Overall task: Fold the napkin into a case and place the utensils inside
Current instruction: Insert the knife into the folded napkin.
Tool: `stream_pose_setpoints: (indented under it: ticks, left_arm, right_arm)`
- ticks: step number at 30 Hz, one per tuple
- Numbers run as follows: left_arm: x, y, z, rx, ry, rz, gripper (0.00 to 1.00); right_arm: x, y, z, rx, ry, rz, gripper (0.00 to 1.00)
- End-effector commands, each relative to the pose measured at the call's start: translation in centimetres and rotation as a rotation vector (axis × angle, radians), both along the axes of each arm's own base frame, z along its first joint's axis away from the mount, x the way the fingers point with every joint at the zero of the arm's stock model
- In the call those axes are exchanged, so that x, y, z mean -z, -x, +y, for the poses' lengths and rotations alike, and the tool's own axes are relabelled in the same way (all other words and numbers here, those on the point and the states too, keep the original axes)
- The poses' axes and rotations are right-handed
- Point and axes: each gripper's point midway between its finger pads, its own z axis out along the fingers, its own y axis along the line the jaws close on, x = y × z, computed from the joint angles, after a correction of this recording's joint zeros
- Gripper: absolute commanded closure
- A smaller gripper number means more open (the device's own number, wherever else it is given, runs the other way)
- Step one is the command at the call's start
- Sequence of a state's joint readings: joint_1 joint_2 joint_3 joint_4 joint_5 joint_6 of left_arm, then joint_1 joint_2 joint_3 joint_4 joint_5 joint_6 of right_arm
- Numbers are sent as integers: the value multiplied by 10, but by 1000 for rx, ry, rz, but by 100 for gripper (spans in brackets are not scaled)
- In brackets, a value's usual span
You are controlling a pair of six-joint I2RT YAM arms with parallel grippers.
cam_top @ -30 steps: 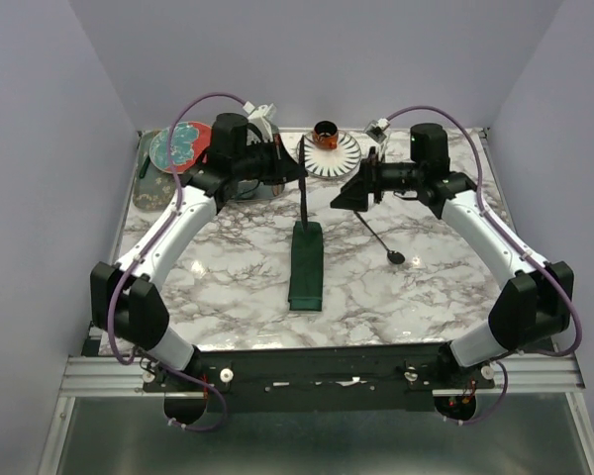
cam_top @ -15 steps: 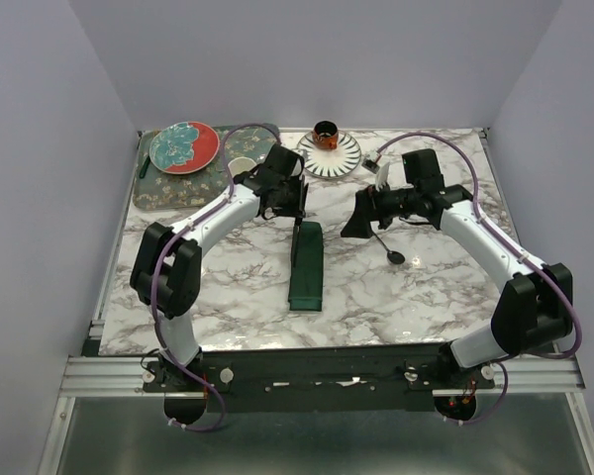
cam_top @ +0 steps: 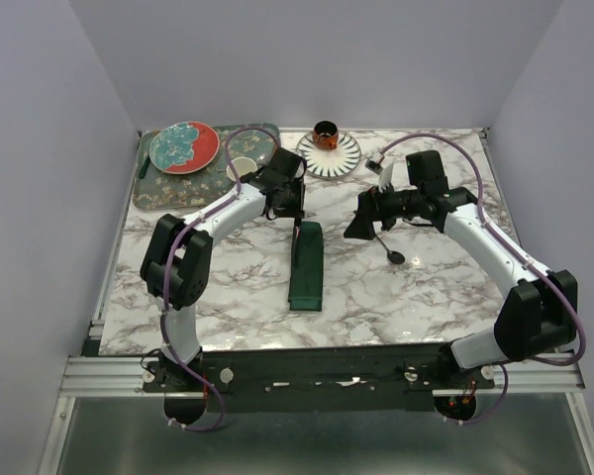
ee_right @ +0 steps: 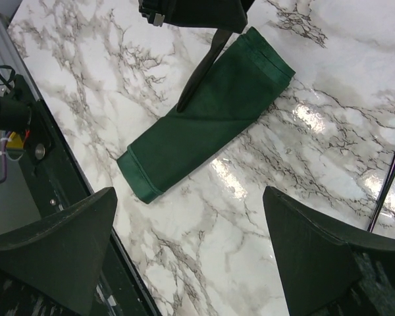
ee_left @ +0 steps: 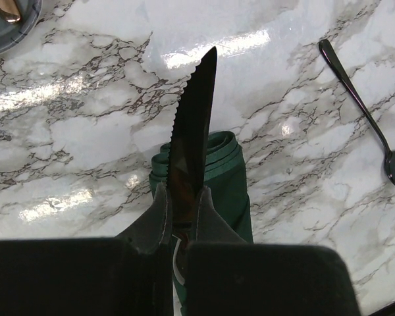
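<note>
The napkin lies folded as a long, narrow dark green case point(cam_top: 305, 265) in the middle of the marble table, also seen in the right wrist view point(ee_right: 210, 128). My left gripper point(cam_top: 298, 208) hovers at the case's far end, shut on a black serrated knife point(ee_left: 194, 112). The handle point(ee_right: 201, 72) slants down over the cloth point(ee_left: 229, 174); whether its end touches I cannot tell. My right gripper point(cam_top: 361, 224) stands wide open to the right of the case, with nothing held between its fingers point(ee_right: 52, 243).
A dark spoon point(cam_top: 388, 247) lies on the table under the right gripper and shows in the left wrist view point(ee_left: 359, 99). At the back left a patterned mat point(cam_top: 163, 190) carries a red-and-teal plate point(cam_top: 183, 146). A striped plate point(cam_top: 343, 158) with a cup point(cam_top: 326, 132) stands at the back centre.
The left arm has come lower, bringing the knife down to the case's far end. The right gripper has shifted slightly nearer, still open.
</note>
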State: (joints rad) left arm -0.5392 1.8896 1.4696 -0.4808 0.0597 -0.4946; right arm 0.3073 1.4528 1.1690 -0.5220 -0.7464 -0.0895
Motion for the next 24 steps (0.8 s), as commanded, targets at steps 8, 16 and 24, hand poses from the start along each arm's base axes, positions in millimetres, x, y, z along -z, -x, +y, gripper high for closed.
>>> stream_pose_setpoints:
  ticks: [8, 16, 24]
  left_arm:
    - [1, 8, -7, -26, 40, 39, 100]
    - [8, 18, -6, -26, 30, 72, 100]
    - [9, 30, -8, -21, 34, 104, 100]
  right_arm:
    - [3, 5, -9, 8, 29, -21, 0]
    - [4, 7, -10, 7, 28, -16, 0]
    - [6, 9, -11, 9, 36, -19, 0]
